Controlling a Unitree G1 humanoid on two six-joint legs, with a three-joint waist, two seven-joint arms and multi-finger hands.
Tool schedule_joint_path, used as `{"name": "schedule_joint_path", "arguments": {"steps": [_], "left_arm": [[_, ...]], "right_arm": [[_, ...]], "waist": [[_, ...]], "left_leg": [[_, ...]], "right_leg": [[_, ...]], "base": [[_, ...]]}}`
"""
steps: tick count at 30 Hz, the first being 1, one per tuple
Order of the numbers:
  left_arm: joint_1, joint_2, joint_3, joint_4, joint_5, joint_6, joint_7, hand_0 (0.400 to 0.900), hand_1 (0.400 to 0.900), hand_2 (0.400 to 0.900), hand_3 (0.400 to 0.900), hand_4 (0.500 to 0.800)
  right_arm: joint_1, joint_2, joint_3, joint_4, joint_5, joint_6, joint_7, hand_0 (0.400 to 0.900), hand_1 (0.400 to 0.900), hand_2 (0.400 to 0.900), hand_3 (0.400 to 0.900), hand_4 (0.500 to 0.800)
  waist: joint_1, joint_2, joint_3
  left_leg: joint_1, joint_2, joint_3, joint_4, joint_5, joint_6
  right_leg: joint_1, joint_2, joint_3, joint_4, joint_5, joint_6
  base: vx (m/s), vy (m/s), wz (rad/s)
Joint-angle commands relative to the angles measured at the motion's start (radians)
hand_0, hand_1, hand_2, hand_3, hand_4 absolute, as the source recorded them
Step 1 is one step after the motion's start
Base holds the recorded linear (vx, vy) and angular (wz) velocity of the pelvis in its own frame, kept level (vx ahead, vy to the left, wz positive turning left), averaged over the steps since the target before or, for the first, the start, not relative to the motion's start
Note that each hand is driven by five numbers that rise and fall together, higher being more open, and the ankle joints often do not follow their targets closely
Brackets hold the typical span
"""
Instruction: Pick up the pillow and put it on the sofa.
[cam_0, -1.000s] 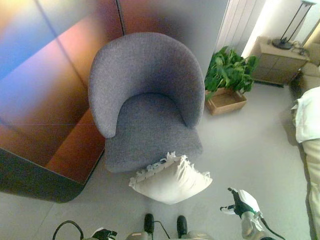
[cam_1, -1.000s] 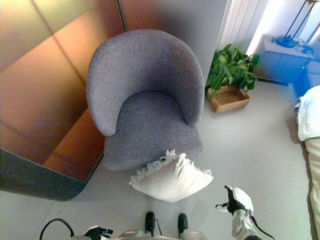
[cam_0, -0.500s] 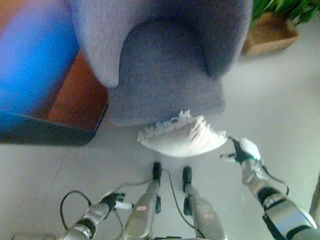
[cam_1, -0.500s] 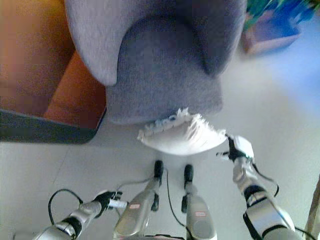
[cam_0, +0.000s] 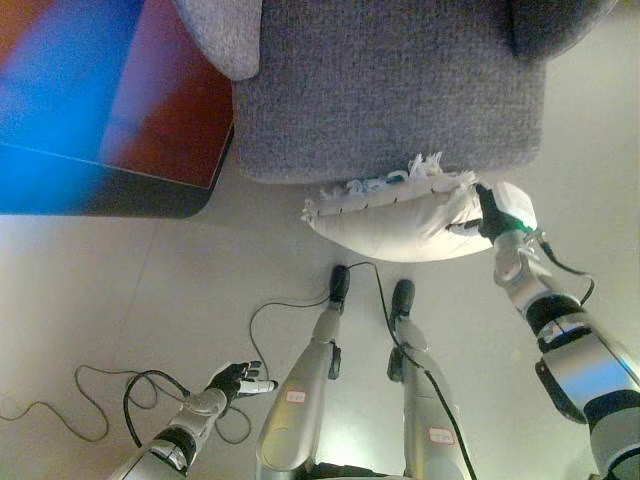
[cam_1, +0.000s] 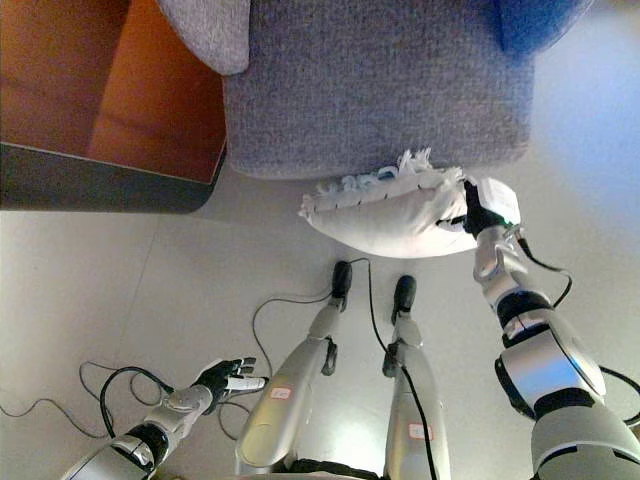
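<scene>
- Left eye view: the white fringed pillow (cam_0: 400, 215) lies on the floor (cam_0: 150, 290), leaning against the front of the grey armchair (cam_0: 390, 90). The right hand (cam_0: 500, 212) touches the pillow's right end; whether its fingers grip the cloth cannot be told.
- Right eye view: the left hand (cam_1: 225, 378) hangs low over the floor at lower left, well apart from the pillow, fingers loosely spread and holding nothing.

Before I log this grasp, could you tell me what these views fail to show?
- Right hand: its fingers against the pillow are too small to show a grip.
- Sofa: backrest cut off by the top edge.
- Left hand hangs low and open.
</scene>
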Motion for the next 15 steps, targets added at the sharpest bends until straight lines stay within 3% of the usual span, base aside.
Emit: {"name": "schedule_joint_path", "arguments": {"steps": [1, 15], "left_arm": [[0.058, -0.008, -0.020, 0.021, -0.069, 0.006, 0.002, 0.900, 0.900, 0.900, 0.900, 0.800], [0.123, 0.000, -0.025, -0.062, -0.160, 0.017, -0.013, 0.900, 0.900, 0.900, 0.900, 0.800]], "right_arm": [[-0.088, -0.157, 0.047, -0.093, 0.027, 0.003, -0.018, 0.900, 0.900, 0.900, 0.900, 0.800], [-0.240, -0.226, 0.105, -0.148, 0.008, 0.038, 0.011, 0.900, 0.900, 0.900, 0.900, 0.800]], "waist": [[-0.001, 0.062, 0.014], [0.032, 0.114, 0.014]], "left_leg": [[-0.046, -0.074, 0.016, 0.033, -0.039, -0.012], [-0.196, -0.067, 0.018, 0.056, -0.014, -0.021]], "right_leg": [[-0.042, 0.009, -0.005, 0.059, -0.025, 0.024], [-0.203, 0.015, 0.016, 0.125, -0.039, 0.029]], "base": [[0.00, 0.073, 0.02], [0.01, 0.051, -0.04]]}}
